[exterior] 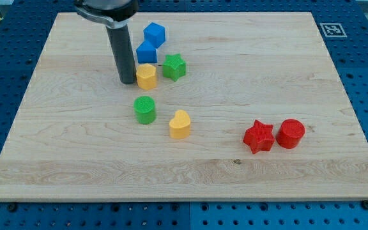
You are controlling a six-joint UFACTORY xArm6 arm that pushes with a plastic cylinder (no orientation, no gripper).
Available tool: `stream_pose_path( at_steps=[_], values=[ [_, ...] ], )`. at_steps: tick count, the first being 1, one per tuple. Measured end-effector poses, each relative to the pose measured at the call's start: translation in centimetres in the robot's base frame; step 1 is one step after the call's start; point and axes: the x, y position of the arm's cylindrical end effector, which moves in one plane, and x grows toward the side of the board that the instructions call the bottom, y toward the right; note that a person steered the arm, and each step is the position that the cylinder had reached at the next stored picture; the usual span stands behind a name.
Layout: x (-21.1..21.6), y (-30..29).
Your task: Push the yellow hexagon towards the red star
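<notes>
1. My tip [128, 82] is sitting just left of the yellow hexagon [146, 76], at or nearly touching it.
2. The blue triangle [147, 52] and green star [174, 66] are crowding the hexagon from the top and right.
3. The green cylinder [145, 109] and yellow heart [180, 124] are standing near the diagonal toward the red star [259, 137].
4. The red cylinder [291, 133] is sitting just right of the red star.
5. Bare board [248, 70] is lying across the view's right.
</notes>
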Motion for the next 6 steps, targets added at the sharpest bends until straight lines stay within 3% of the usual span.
stream_pose_path(
  at_steps=[4,5,6],
  values=[
    [-1.9,2.2],
    [-0.6,5.2],
    [3.7,8.2]
  ],
)
